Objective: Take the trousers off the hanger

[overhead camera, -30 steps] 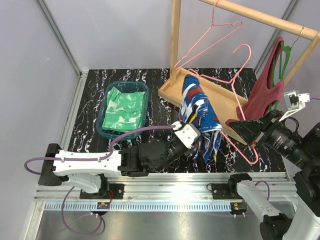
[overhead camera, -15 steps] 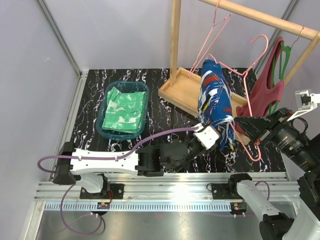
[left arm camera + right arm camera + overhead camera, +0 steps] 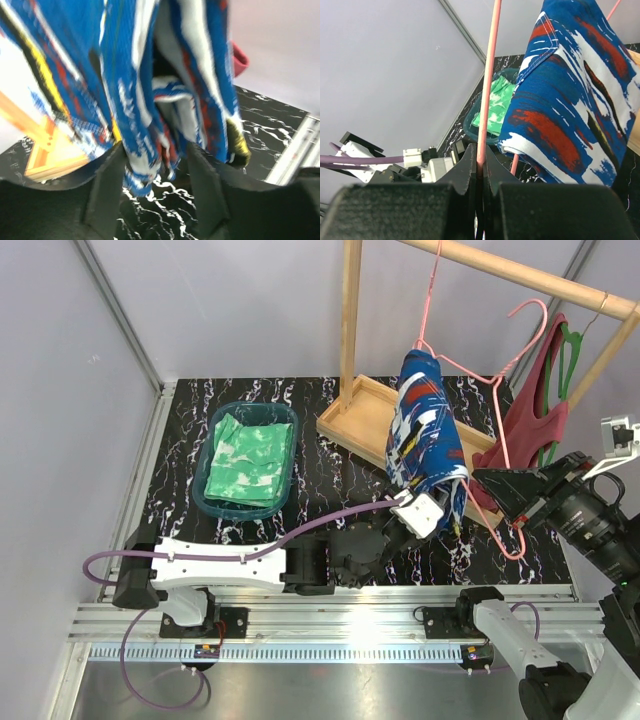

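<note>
Clamping hanger (image 3: 489,75) in my right gripper (image 3: 479,160); left gripper (image 3: 155,152) gapes round blue trousers (image 3: 425,430), not yet off; green trousers (image 3: 245,460) in basket (image 3: 213,425), ten o'clock.

Blue trousers (image 3: 425,430) soft matt cloth; hanger (image 3: 490,75) smooth wire; rack (image 3: 350,320) bare wd.

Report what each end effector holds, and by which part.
Right end effector: shut on the pink hanger, on straight wire. Left end effector: open, nothing held; blue trousers hang between its fingers.
</note>
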